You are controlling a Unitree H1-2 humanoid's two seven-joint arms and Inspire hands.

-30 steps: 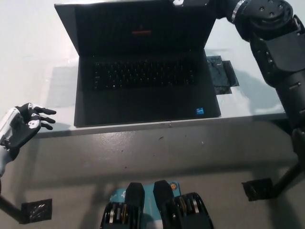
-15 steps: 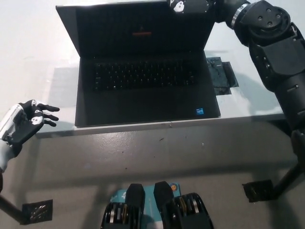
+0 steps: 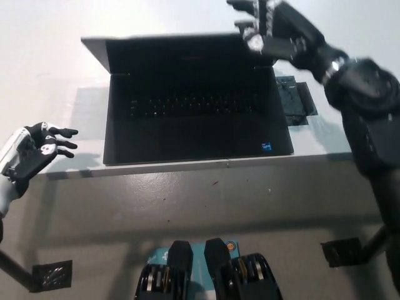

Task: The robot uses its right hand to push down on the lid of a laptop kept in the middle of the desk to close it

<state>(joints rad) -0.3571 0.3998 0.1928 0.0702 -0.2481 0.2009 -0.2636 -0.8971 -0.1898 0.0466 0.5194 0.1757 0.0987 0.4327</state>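
Note:
A black laptop (image 3: 194,115) sits in the middle of the desk, its lid (image 3: 187,53) tipped well forward over the keyboard but still partly up. My black right hand (image 3: 269,34) rests on the lid's top right corner, its fingers spread and holding nothing. My white left hand (image 3: 34,156) hovers at the desk's near left edge, open and away from the laptop.
A dark flat patch (image 3: 294,100) lies on the desk just right of the laptop. The white desk (image 3: 56,94) ends at its front edge below the laptop, with grey floor (image 3: 206,206) beyond. Black table feet show at the lower corners.
The right hand has come forward and down with the lid, which now leans lower over the keyboard and shows a dark screen. The left hand stays in place.

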